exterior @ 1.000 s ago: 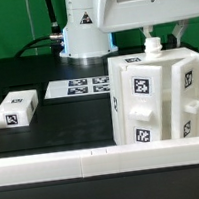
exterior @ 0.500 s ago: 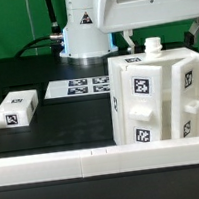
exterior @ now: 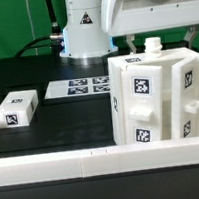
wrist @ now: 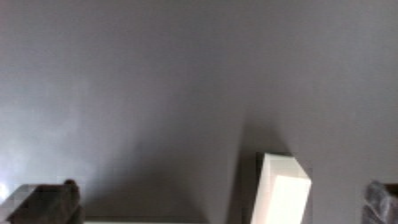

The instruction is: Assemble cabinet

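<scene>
The cabinet body (exterior: 156,96), a tall white tagged box with two doors ajar at its front, stands at the exterior view's right. A small white peg (exterior: 153,45) sticks up from its top. My gripper (exterior: 158,35) hangs behind the cabinet, open and empty. In the wrist view the gripper (wrist: 214,203) shows only two dark fingertips (wrist: 45,200) far apart at the frame's edge. A narrow white part edge (wrist: 285,190) lies between them; which piece it is I cannot tell. A loose white tagged block (exterior: 16,108) lies on the table at the exterior view's left.
The marker board (exterior: 78,87) lies flat on the black table behind the middle, in front of the arm's white base (exterior: 84,34). A white rail (exterior: 56,170) runs along the table's near edge.
The hand has come down a little behind the cabinet and shifted away from the exterior camera. The cabinet body and the loose block have not moved.
</scene>
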You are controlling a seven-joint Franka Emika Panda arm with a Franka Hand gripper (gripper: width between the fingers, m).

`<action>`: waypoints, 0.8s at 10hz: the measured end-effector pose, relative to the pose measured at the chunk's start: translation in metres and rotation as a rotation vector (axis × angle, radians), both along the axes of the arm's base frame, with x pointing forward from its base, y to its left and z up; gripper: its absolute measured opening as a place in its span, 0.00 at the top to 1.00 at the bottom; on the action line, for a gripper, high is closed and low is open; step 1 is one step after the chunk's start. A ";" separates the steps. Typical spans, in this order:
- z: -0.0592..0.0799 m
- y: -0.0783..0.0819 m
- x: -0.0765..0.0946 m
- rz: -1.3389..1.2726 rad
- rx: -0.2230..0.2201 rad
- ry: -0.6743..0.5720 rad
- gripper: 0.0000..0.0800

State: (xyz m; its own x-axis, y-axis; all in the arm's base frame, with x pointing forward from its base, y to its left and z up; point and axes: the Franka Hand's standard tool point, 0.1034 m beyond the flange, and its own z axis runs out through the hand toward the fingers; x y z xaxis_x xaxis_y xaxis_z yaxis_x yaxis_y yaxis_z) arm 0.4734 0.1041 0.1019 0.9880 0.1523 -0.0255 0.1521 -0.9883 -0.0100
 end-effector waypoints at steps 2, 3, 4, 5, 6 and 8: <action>0.000 -0.002 0.000 0.001 0.000 -0.001 0.00; -0.001 -0.004 0.001 0.000 0.000 0.000 0.00; -0.001 -0.018 0.003 0.012 -0.002 0.000 0.00; -0.003 -0.031 0.003 0.009 -0.005 0.001 0.00; -0.011 -0.055 -0.008 0.002 -0.012 0.008 0.00; -0.023 -0.091 -0.022 -0.004 -0.027 0.035 0.00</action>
State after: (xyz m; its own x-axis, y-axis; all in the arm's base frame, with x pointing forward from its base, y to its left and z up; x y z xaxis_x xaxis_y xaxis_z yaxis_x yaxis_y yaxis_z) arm 0.4515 0.0128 0.0791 0.9869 0.1475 -0.0645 0.1485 -0.9888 0.0110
